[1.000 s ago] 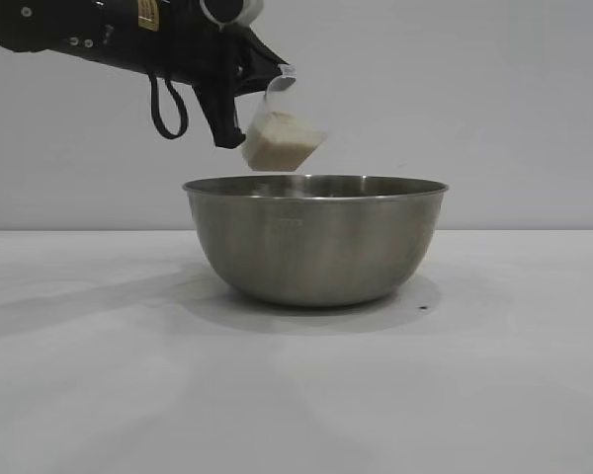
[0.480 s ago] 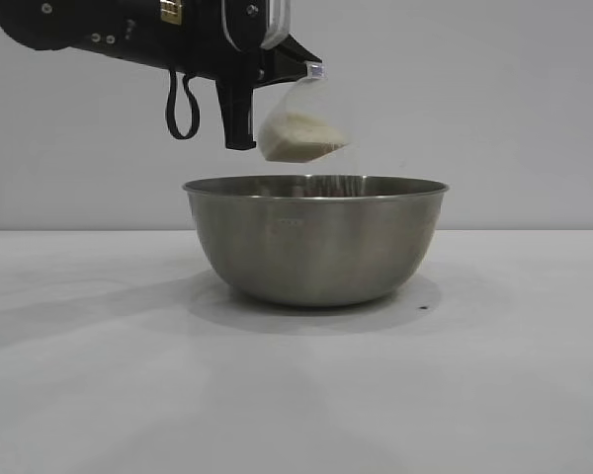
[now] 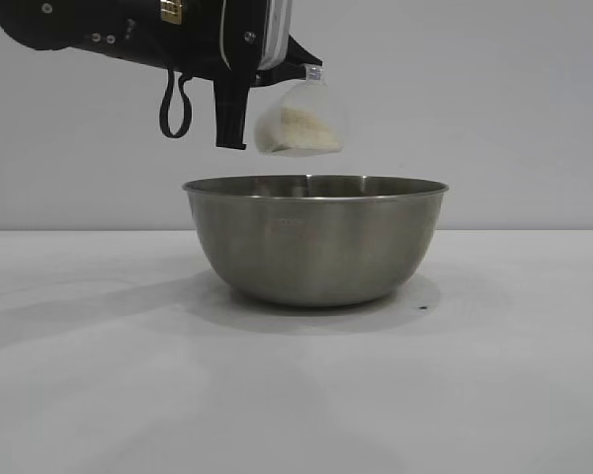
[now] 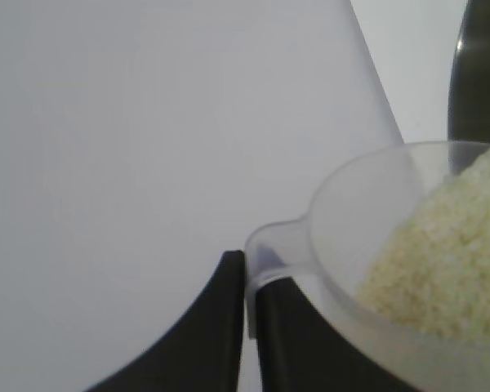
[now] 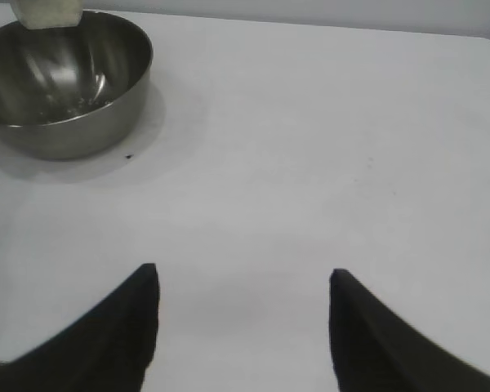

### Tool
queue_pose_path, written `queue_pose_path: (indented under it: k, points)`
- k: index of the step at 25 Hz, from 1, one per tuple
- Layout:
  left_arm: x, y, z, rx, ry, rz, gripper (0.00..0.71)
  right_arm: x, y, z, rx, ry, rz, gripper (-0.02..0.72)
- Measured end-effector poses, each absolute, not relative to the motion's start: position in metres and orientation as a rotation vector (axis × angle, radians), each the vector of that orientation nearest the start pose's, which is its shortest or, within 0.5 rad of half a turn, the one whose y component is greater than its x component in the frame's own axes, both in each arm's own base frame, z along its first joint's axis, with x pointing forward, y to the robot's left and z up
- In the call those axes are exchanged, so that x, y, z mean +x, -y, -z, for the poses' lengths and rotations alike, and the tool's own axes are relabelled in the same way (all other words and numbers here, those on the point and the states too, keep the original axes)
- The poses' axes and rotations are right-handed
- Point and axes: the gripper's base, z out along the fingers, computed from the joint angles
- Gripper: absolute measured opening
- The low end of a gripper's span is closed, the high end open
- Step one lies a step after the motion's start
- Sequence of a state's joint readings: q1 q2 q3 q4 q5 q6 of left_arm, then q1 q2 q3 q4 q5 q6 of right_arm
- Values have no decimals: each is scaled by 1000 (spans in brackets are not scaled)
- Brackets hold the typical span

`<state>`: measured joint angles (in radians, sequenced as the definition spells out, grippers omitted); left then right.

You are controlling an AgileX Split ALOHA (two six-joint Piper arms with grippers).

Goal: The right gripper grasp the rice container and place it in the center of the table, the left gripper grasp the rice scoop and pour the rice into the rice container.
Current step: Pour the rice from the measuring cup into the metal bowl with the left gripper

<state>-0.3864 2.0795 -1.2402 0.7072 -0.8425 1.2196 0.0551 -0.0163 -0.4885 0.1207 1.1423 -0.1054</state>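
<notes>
- A large brushed-steel rice container [image 3: 315, 240] sits upright on the plain white table [image 3: 296, 395], near the middle of the exterior view.
- The left gripper [image 3: 296, 74] reaches in from the upper left of that view, a black arm held roughly level above the container's left half.
- Its fingers [image 4: 229, 327] are pressed together, pinching the thin side handle of the rice scoop [image 3: 298, 118], a small translucent plastic cup.
- The rice scoop hangs in the air just above the container's rim, not touching it, and is tipped over on its side with the mouth turned away from the arm.
- Off-white rice [image 3: 296, 126] fills the lower part of the tilted scoop, heaped toward its mouth; in the left wrist view the grains lie banked right up to the lip [image 4: 449, 245].
- I can tell from the exterior view that no grains are falling at this instant.
- In the right wrist view, the container's inside shows a scatter of grains on the shiny bottom [image 5: 82, 102], with the scoop just visible over its far edge.
- The right gripper [image 5: 243, 327] hovers over bare table well apart from the container, angled downward.
- Its two dark fingers stand wide apart with nothing between them.
- A small dark speck lies on the table just beside the container's base [image 3: 423, 307].
</notes>
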Motion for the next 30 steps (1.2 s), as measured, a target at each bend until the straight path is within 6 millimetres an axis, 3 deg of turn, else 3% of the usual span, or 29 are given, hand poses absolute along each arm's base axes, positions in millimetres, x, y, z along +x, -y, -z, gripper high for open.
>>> queue_pose_path:
  k: [30]
  points:
    - [399, 210, -193, 1706, 3, -1032, 0, -11, -9, -268, -182, -2109, -116, 443]
